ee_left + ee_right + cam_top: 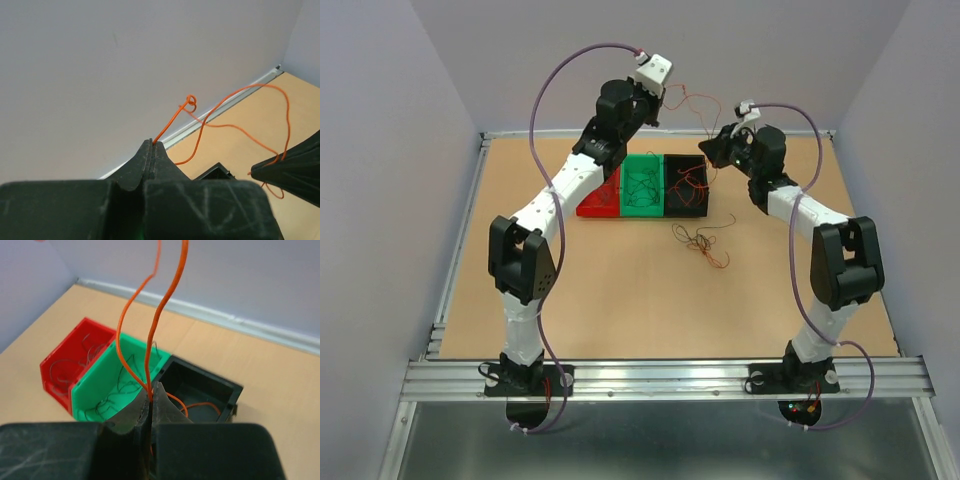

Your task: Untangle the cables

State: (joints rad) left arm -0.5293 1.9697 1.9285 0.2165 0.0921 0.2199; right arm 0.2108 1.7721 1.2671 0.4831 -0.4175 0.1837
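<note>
Both arms lifted toward the far end of the surface [620, 300], behind a row of three bins set touching side by side: red bin [592, 210] on the left, green bin [642, 212] in the middle, black bin [686, 212] on the right.

Left hand [667, 98] raised high near the back wall, pinched tight on an orange cable [692, 100]. Seen from the left wrist: fingers pressed flat together on the strand, a stretch rising from the tips to a small curl, a longer run arcing away toward the other hand.

Right hand [706, 148] lower, close above the black bin, likewise clamped down on the orange cable. Seen from the right wrist: no gap between the fingers, two orange strands climbing from the tips and out of the top of the view.

Between the two hands, the orange cable hanging in loose loops in the air, off the surface.

In the red bin, a few thin dark cables [75, 360], curled. In the green bin, more dark curls [122, 385]. In the black bin, an orange strand [202, 405] lying across the floor; whether part of the held cable, cannot tell.

On the bare surface just in front of the black bin, apart from both hands, a small clump of cables [700, 240], orange and dark, tangled in loops.
</note>
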